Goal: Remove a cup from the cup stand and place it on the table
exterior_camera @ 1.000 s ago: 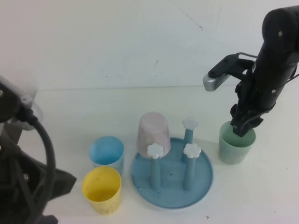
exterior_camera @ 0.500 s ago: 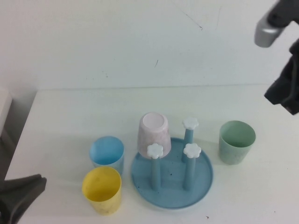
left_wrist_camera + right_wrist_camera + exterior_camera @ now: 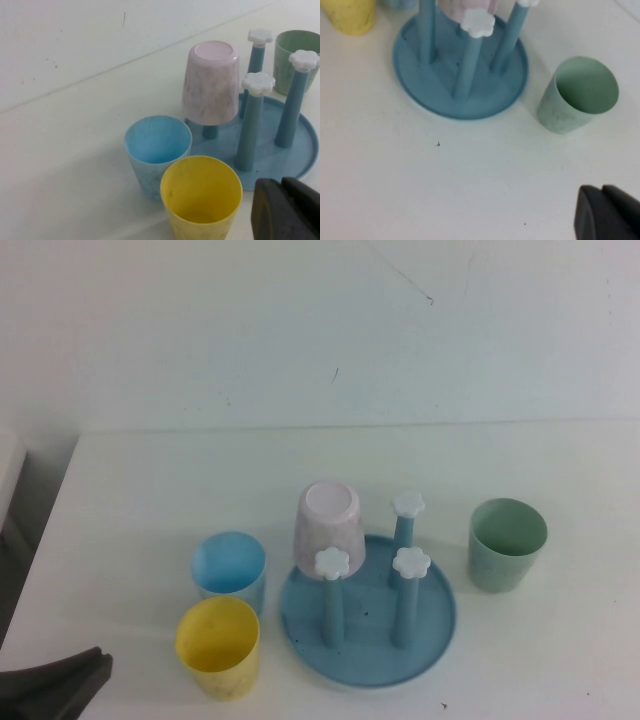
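The mint-green cup (image 3: 508,543) stands upright on the white table (image 3: 150,490), just right of the blue cup stand (image 3: 368,625), with nothing touching it. It also shows in the right wrist view (image 3: 579,95) and at the far edge of the left wrist view (image 3: 299,55). The stand (image 3: 460,75) carries a pinkish-white cup (image 3: 327,520) upside down on one peg; three other pegs with white flower caps are bare. My right gripper (image 3: 601,191) is shut and empty, hovering apart from the mint cup. My left gripper (image 3: 282,183) is shut and empty beside a yellow cup (image 3: 201,196).
A light blue cup (image 3: 229,568) and the yellow cup (image 3: 218,645) stand upright left of the stand. A dark part of my left arm (image 3: 55,687) shows at the near left corner. The table's left edge lies at far left; a white wall stands behind.
My right gripper let go of the mint cup, rose and left the high view. The left arm dropped to the near left corner. The cups have not moved.
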